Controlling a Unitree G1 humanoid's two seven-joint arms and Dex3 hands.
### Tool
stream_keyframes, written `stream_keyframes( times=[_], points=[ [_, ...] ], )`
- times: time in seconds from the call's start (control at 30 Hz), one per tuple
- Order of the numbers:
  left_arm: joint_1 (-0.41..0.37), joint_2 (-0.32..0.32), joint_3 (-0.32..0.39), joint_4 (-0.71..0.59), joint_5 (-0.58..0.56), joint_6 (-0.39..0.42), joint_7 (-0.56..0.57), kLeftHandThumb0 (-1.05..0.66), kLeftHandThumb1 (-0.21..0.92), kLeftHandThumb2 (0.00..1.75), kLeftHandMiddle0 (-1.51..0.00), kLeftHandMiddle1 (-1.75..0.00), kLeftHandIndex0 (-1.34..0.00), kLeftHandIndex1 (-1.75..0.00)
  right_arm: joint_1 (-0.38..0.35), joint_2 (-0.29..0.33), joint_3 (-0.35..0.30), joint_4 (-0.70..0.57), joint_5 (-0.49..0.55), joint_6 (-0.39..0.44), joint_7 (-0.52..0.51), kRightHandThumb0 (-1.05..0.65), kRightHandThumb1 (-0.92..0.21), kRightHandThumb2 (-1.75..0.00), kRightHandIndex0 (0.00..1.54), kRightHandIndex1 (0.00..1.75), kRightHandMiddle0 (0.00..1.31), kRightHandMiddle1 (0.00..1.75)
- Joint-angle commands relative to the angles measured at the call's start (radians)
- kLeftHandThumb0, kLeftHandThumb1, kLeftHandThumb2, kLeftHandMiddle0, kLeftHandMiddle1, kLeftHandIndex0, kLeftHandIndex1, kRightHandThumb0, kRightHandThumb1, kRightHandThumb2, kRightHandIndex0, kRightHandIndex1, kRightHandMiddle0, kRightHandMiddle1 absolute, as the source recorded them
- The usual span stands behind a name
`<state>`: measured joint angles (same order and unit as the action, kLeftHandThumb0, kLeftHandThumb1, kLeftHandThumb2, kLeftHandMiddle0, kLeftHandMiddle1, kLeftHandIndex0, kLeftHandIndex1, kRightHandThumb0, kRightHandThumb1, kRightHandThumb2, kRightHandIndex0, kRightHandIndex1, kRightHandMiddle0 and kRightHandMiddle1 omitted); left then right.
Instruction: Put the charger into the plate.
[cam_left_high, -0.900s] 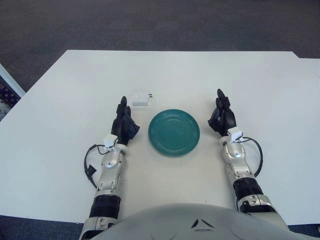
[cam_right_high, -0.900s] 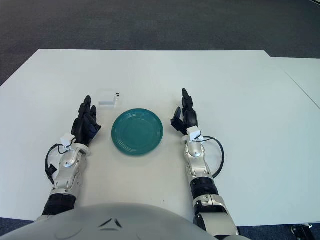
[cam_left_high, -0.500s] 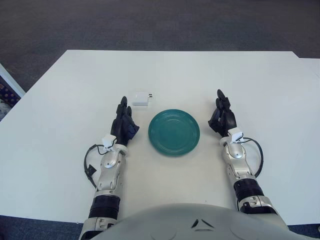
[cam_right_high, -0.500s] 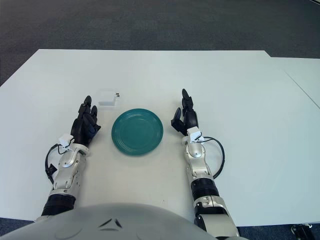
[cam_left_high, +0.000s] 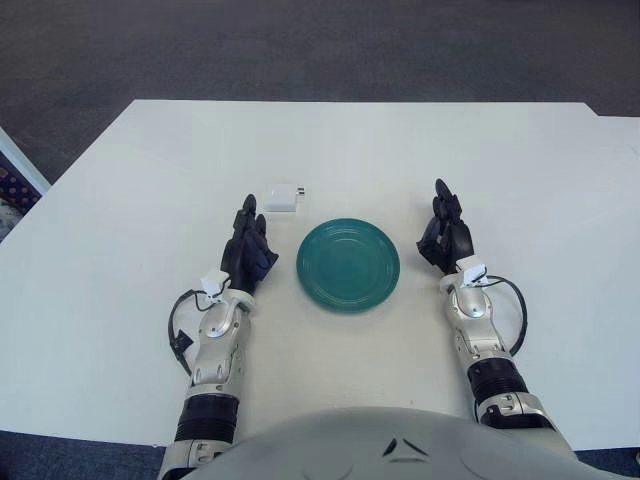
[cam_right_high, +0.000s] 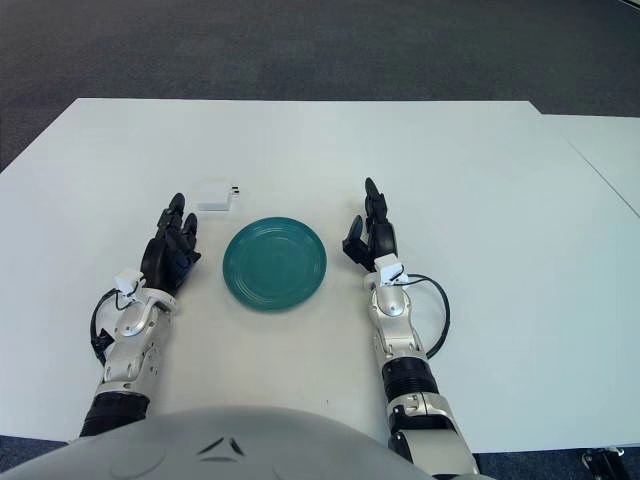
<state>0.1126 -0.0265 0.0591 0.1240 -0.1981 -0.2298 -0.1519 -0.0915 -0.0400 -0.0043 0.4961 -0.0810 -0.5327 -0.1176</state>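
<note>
A small white charger (cam_left_high: 282, 197) lies on the white table, its prongs pointing right, just beyond and left of a round teal plate (cam_left_high: 348, 264). The plate holds nothing. My left hand (cam_left_high: 248, 247) shows left of the plate, its dark fingers stretched forward and open, the fingertips a short way short of the charger. My right hand (cam_left_high: 443, 232) shows right of the plate, fingers likewise extended and holding nothing.
The white table (cam_left_high: 150, 200) spreads wide on all sides, with dark carpet beyond its far edge. A second table edge (cam_right_high: 600, 150) shows at the far right. Cables loop beside both wrists.
My left hand, right hand, plate and charger have not moved.
</note>
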Motion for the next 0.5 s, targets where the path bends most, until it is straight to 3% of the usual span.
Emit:
stream_keyframes(
  times=[0.0, 0.1, 0.23, 0.47],
  points=[
    [0.004, 0.033, 0.022, -0.039, 0.011, 0.027, 0.009, -1.05, 0.92, 1.11, -0.01, 0.0, 0.0, -0.06, 0.075, 0.011, 0.005, 0.031, -0.015, 0.008, -0.009, -0.98, -0.92, -1.11, 0.01, 0.0, 0.0, 0.12],
    [-0.037, 0.088, 0.068, -0.105, 0.082, 0.047, 0.072, -1.05, 0.92, 1.1, -0.01, 0.0, 0.0, -0.06, 0.076, 0.016, 0.005, 0.024, -0.014, 0.014, -0.011, -0.98, -0.92, -1.11, 0.01, 0.01, 0.01, 0.13],
    [-0.123, 0.207, 0.132, -0.088, 0.251, 0.033, 0.171, -1.04, 0.92, 1.09, 0.0, 0.0, 0.0, -0.05, 0.072, 0.014, 0.003, 0.027, -0.032, 0.017, -0.03, -0.97, -0.92, -1.12, 0.02, 0.01, 0.01, 0.14],
    [-0.204, 0.456, 0.11, -0.053, 0.527, 0.033, 0.189, -1.04, 0.92, 0.99, 0.0, 0.0, 0.0, -0.06, 0.061, 0.012, 0.014, 0.04, -0.074, 0.013, -0.079, -0.96, -0.92, -1.13, 0.03, 0.01, 0.01, 0.16]
  ],
)
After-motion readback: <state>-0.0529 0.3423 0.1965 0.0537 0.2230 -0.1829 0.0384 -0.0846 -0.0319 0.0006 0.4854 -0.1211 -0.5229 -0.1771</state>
